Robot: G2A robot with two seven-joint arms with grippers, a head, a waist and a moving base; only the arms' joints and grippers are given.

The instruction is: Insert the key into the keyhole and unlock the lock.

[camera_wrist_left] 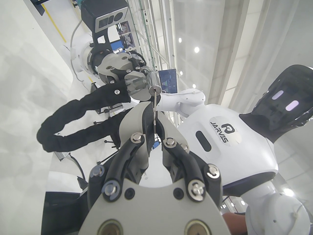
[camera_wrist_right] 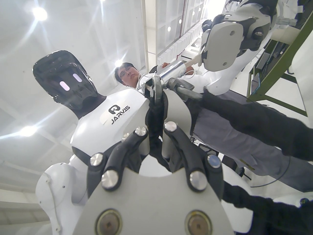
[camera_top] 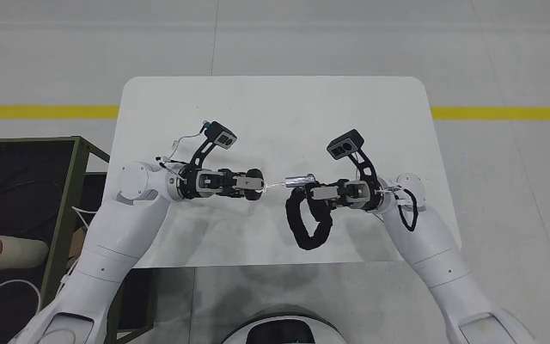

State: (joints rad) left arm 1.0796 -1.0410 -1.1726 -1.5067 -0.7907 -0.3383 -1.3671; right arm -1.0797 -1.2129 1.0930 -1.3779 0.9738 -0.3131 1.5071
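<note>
Both arms are held above the white table [camera_top: 275,112], their grippers facing each other. My left gripper [camera_top: 254,184] [camera_wrist_left: 154,121] is shut on a thin silver key [camera_wrist_left: 155,110] [camera_top: 273,183]. The key's tip meets the end face of the lock's silver cylinder [camera_wrist_left: 153,87] [camera_top: 299,181] [camera_wrist_right: 172,70]. My right gripper [camera_top: 320,193] [camera_wrist_right: 156,99] is shut on the lock at the black fabric-covered cable [camera_top: 306,225] [camera_wrist_right: 254,123] [camera_wrist_left: 73,125] beside the cylinder. The cable hangs below it in a loop. The keyhole itself is too small to make out.
A dark cart with an olive-green frame [camera_top: 64,198] stands against the table's left edge. A yellow floor line [camera_top: 481,113] runs behind the table. Open table surface lies beyond both grippers.
</note>
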